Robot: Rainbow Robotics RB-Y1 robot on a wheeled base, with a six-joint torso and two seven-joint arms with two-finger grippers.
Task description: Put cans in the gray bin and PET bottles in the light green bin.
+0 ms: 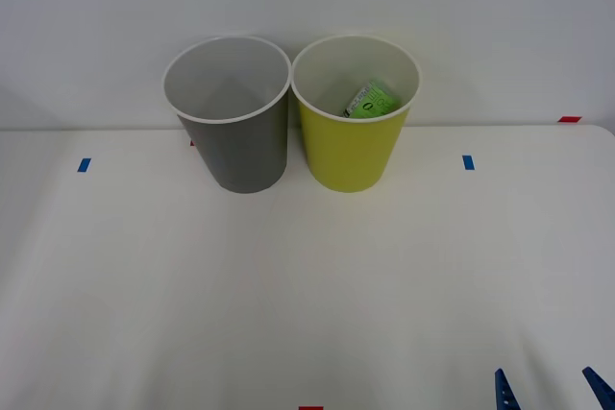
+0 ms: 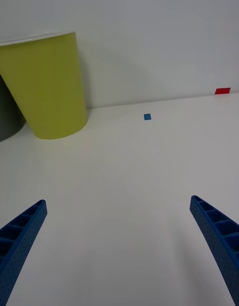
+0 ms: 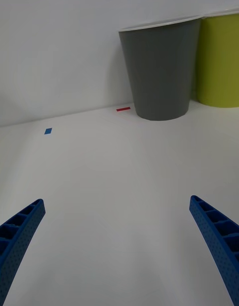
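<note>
We see two tall tapered bins standing upright side by side at the far edge of the white surface, close against the pale wall and just about touching each other at their white rims. The gray bin stands on the robot's left, and its white inside looks bare as far as we can see into it. The light green bin stands on the right, and inside it lies the small bottle, tilted against the far wall of the bin, with its bright green label and the white and black marks turned up toward us; we cannot make out its cap. Small blue tape marks sit on the surface to either side of the bins, and a red mark lies farther right near the wall. Our right tool is low at the near right edge of the surface, well apart from both bins, its two blue ribbed fingers spread wide with nothing between them; from its wrist we look across bare surface toward the green bin. Our left tool is likewise spread wide and holds nothing, its blue fingers hanging over bare surface, well short of the gray bin, with the green bin just beyond it.
</note>
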